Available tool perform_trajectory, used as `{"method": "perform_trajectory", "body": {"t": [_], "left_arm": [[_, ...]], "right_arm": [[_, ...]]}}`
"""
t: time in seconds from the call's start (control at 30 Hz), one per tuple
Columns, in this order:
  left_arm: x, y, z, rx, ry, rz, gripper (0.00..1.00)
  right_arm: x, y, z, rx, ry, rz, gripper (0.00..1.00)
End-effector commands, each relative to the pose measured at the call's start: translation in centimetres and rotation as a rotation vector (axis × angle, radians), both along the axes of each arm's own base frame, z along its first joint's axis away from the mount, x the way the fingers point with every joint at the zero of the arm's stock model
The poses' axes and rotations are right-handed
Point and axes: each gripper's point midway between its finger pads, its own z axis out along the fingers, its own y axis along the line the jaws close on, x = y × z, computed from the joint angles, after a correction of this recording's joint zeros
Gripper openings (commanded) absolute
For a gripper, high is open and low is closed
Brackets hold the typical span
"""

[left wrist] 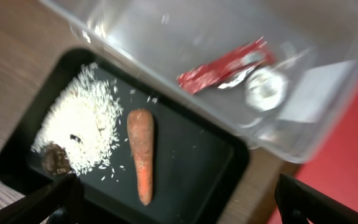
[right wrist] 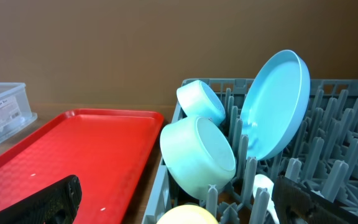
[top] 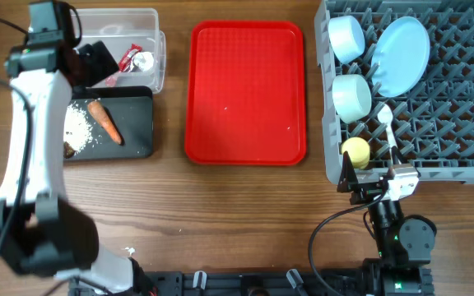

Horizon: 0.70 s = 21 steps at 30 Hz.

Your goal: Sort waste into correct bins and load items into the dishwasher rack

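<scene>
Left claw (left wrist: 179, 208) wide, empty, above black tray (left wrist: 191, 168) holding rice (left wrist: 79, 127), carrot piece (left wrist: 142, 155), brown lump (left wrist: 56, 160), right claw (right wrist: 182, 202) wide, empty, facing grey rack (right wrist: 334, 162) with plate (right wrist: 275, 102)

From overhead we look straight down on the whole table (top: 220, 205). Our left wrist view hangs close above the black tray (left wrist: 191, 155) and clear tub (left wrist: 166, 43), looking down at a tilt. Our right wrist view sits low, facing level across the grey rack (right wrist: 340, 168) and red tray (right wrist: 86, 143), both also seen overhead.
</scene>
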Motion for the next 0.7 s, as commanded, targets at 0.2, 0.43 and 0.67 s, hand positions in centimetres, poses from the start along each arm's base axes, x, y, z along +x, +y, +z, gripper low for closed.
{"method": "perform_trajectory", "body": {"t": [0.2,0.43,0.67], "left_arm": [[-2.8,-5.7,14.6,0.093,-0.398,-0.336,1.00],[-5.0,-7.6,16.7,0.120,-0.567,-0.377,1.00],[-6.2,-8.5,11.6,0.135,-0.765,-0.405,1.00]], "right_arm": [[0.0,0.5,0.0,0.014,0.004,0.028,1.00],[0.0,0.5,0.0,0.014,0.004,0.028,0.99],[0.0,0.5,0.0,0.014,0.004,0.028,1.00]]}}
